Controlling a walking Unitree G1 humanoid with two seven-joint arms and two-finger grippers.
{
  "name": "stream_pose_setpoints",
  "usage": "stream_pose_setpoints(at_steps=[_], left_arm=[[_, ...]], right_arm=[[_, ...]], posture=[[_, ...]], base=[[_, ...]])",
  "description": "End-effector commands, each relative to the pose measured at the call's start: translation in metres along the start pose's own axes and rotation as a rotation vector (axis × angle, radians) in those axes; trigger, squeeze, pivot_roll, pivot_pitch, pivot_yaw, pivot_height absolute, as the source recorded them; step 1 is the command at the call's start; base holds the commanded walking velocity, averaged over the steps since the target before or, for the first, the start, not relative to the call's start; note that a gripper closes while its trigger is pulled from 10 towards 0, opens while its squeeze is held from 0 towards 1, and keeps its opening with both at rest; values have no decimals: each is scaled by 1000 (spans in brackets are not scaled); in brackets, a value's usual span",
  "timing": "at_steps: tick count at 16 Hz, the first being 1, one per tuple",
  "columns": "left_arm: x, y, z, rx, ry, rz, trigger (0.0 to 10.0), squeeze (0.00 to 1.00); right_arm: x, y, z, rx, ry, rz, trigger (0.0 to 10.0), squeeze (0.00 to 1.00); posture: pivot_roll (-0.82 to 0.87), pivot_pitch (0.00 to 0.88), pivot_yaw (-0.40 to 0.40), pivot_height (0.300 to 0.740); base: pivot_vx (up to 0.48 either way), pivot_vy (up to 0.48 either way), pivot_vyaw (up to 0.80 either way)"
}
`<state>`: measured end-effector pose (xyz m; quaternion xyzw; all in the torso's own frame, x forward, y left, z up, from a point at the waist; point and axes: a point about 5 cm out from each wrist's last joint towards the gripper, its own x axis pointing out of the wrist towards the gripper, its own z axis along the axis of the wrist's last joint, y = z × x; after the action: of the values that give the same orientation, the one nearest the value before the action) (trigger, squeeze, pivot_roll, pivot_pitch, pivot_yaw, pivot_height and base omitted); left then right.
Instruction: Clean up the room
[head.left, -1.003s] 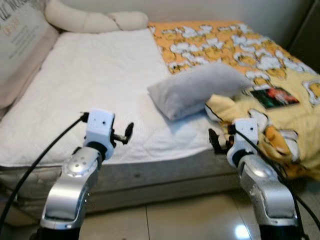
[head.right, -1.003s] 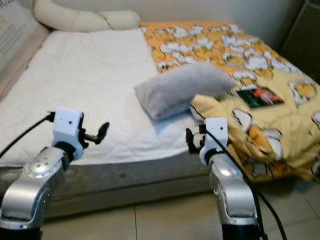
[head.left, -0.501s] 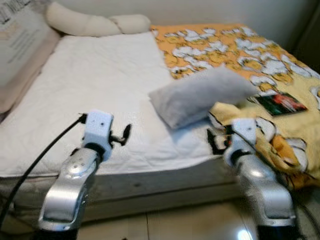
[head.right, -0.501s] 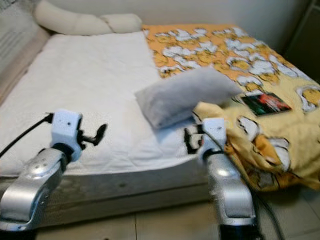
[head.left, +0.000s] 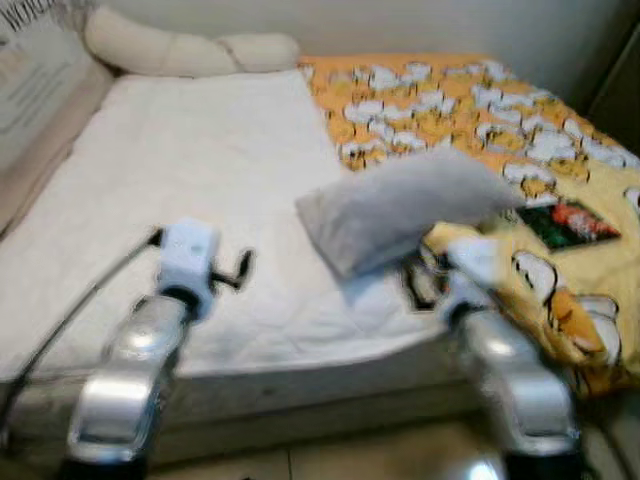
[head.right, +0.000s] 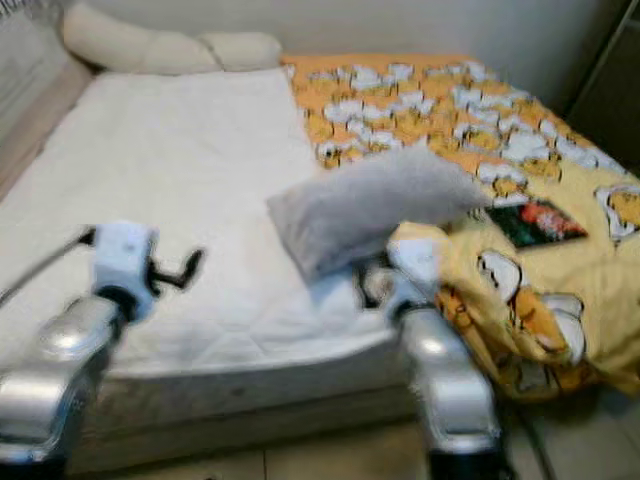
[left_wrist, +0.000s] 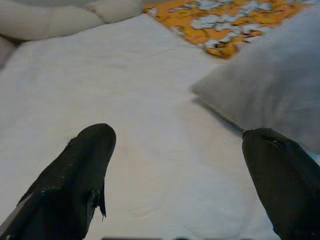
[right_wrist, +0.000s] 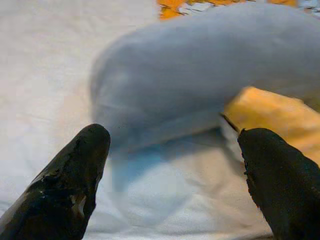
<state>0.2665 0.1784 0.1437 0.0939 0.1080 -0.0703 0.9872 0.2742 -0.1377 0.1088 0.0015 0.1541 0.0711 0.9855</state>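
Both grippers wide open, nothing held. Right gripper (right_wrist: 172, 185) is near the grey pillow (head.left: 405, 200), left gripper (left_wrist: 175, 185) over bare white sheet (head.left: 190, 160).

Risk as I see it: view's blurry, so I could snag the yellow blanket (head.left: 560, 290) touching the pillow.

Pillow lies mid-bed at the blanket's edge, long axis diagonal, from the near sheet side up toward the far right.

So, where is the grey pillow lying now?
The grey pillow lies on the white mattress, mid-bed toward the robot's right, its far end overlapping the orange blanket, just beyond the right gripper.
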Motion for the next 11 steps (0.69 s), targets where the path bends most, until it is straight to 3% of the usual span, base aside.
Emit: stream_pose_setpoints(at_steps=[1, 11], left_arm=[[2, -6, 3, 2, -11, -21, 10000, 0], [0, -8, 2, 5, -12, -26, 10000, 0]], right_arm=[[-1, -12, 4, -15, -14, -40, 10000, 0], [-3, -9, 0, -10, -11, -34, 10000, 0]], posture=[[-43, 0, -13, 740], [-34, 0, -22, 740]], base=[[300, 0, 0], [293, 0, 0]])
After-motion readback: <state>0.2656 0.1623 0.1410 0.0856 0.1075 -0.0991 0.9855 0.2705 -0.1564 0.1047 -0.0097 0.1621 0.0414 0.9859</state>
